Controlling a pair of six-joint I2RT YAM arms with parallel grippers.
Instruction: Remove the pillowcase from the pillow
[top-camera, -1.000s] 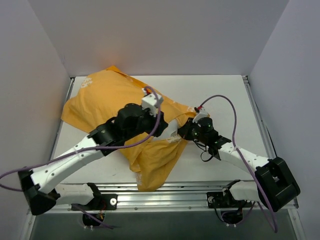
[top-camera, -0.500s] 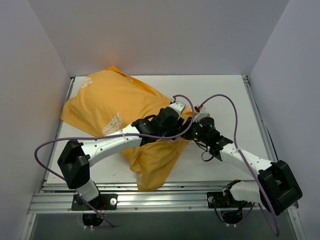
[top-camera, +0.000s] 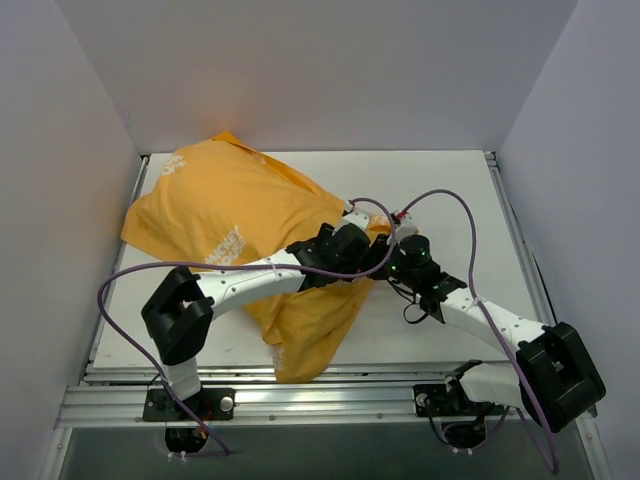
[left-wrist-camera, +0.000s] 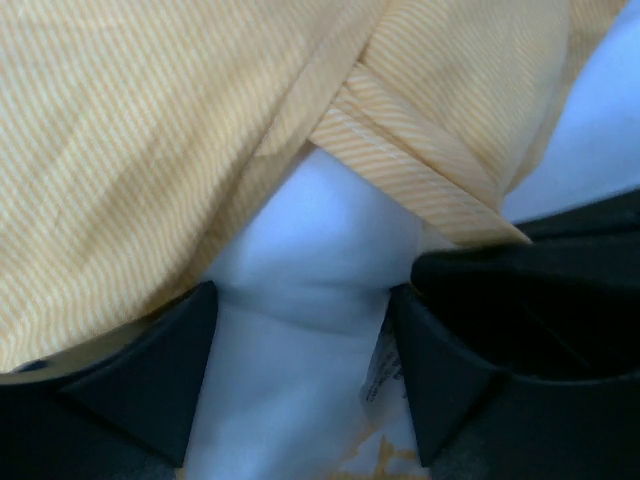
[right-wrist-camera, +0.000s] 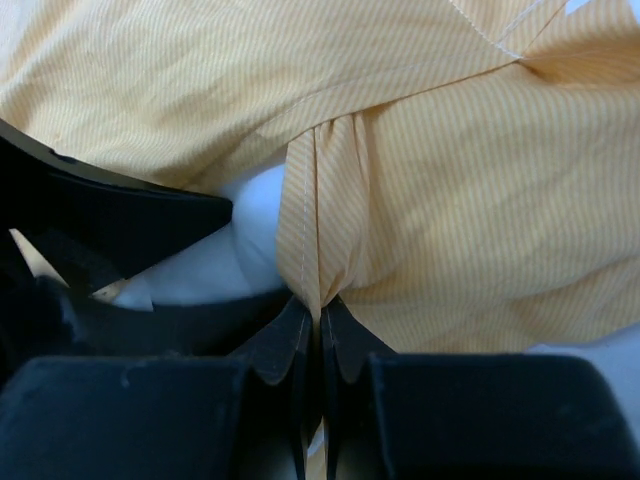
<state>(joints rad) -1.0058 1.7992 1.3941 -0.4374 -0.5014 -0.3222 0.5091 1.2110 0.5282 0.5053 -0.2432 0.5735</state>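
The orange-yellow pillowcase (top-camera: 225, 205) lies over the left and middle of the table, bulging with the pillow inside. My right gripper (right-wrist-camera: 320, 305) is shut on a pinched fold of the pillowcase (right-wrist-camera: 330, 230) at its open edge. My left gripper (left-wrist-camera: 300, 360) is open, its fingers (left-wrist-camera: 175, 370) on either side of a bulge of the white pillow (left-wrist-camera: 310, 270) that shows under the pillowcase hem (left-wrist-camera: 400, 170). A small printed tag shows beside the right finger. In the top view both grippers meet at the case's right end (top-camera: 375, 250).
White walls close in the table (top-camera: 440, 190) at the back and both sides. A loose flap of the case (top-camera: 305, 330) hangs toward the near edge rail (top-camera: 330, 385). Purple cables loop above both arms.
My left arm has come down, lowering its gripper to the case opening beside the right gripper. The right gripper has hardly moved.
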